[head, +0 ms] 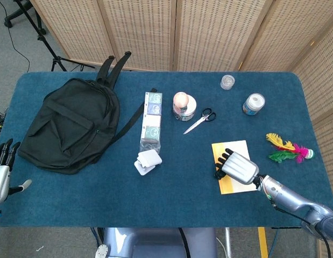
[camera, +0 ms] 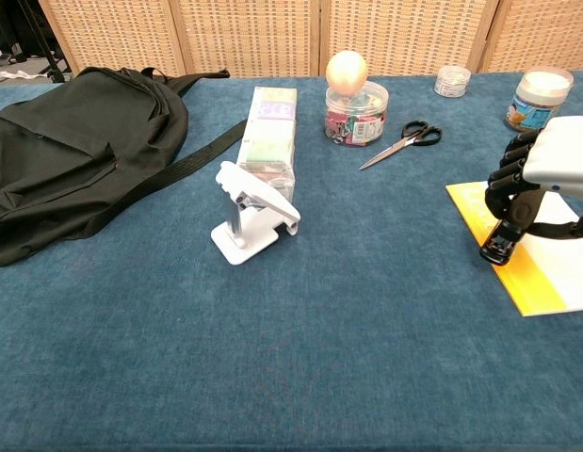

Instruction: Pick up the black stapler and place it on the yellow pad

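Observation:
The black stapler (camera: pixel 503 242) is gripped in my right hand (camera: pixel 555 169), its lower end down at the left edge of the yellow pad (camera: pixel 545 264). In the head view the right hand (head: pixel 239 166) covers most of the stapler (head: pixel 219 173) and sits over the pad (head: pixel 231 150). I cannot tell whether the stapler touches the pad. My left hand (head: pixel 0 174) hangs off the table's left edge, fingers spread and holding nothing.
A black backpack (head: pixel 69 123) fills the left side. A long box (head: pixel 153 121) and a white phone stand (camera: pixel 253 212) lie mid-table. Behind the pad are scissors (camera: pixel 402 141), a tub with a ball on it (camera: pixel 355 104) and two jars (head: pixel 253 103). A feather toy (head: pixel 287 149) lies right.

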Controlling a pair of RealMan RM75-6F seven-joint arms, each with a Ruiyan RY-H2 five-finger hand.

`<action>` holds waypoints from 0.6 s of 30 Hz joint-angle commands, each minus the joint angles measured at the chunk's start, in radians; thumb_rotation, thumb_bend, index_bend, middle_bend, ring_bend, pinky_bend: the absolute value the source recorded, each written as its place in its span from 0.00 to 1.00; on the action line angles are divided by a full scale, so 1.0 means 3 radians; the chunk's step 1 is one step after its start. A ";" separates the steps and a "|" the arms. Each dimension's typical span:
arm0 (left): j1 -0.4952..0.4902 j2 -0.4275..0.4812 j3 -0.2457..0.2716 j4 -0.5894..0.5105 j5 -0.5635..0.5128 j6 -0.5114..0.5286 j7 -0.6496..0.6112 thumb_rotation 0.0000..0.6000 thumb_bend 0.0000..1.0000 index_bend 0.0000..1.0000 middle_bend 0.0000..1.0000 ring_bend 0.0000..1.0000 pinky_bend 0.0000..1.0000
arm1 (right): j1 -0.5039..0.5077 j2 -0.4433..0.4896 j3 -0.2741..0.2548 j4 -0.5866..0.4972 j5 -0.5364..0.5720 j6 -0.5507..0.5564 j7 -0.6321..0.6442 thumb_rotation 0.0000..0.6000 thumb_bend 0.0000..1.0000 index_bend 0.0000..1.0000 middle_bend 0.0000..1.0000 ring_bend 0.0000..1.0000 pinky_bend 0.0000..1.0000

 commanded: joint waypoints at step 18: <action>0.0005 0.0023 0.0006 -0.0020 -0.0001 0.0001 -0.0028 1.00 0.00 0.00 0.00 0.00 0.00 | -0.0215 0.0892 0.0103 -0.1261 0.0309 0.0017 -0.0770 1.00 0.10 0.00 0.00 0.00 0.07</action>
